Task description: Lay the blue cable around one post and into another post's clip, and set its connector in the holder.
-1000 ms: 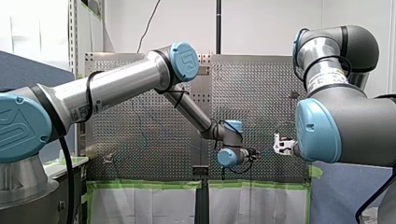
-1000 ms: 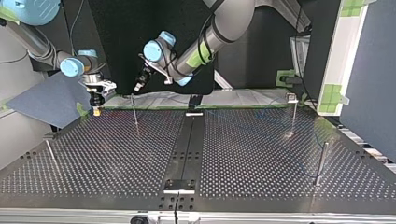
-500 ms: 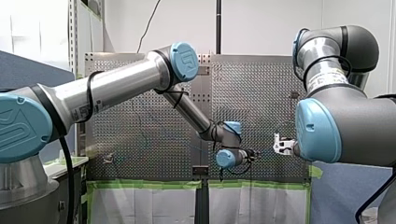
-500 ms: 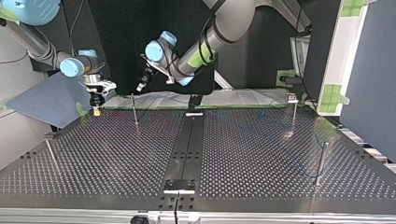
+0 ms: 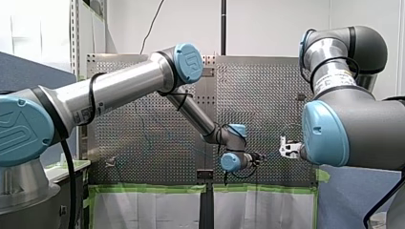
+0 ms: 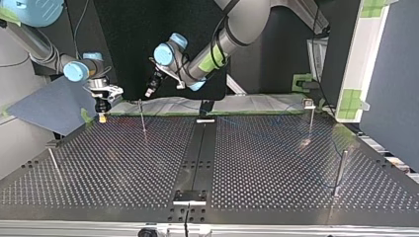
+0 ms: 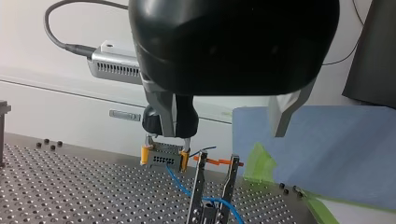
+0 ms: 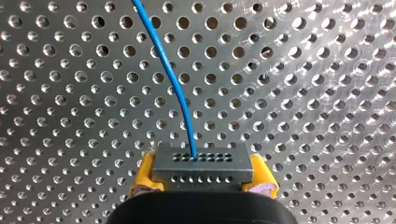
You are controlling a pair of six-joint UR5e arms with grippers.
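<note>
A robotics lab: my left arm (image 5: 119, 90) and my right arm (image 5: 353, 129), both industrial, stand over a perforated metal table (image 6: 123, 163) with thin posts (image 6: 340, 170), green tape (image 5: 153, 189) along its edge, bare white walls (image 5: 277, 24) and a blue panel (image 6: 49, 106) around

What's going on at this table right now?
My right gripper is shut on the connector and holds it above the perforated table, near its edge. The blue cable trails from the connector. It runs on past a forked post ahead of my left gripper, which is open and holds nothing. The connector is not yet set down in any holder.
</note>
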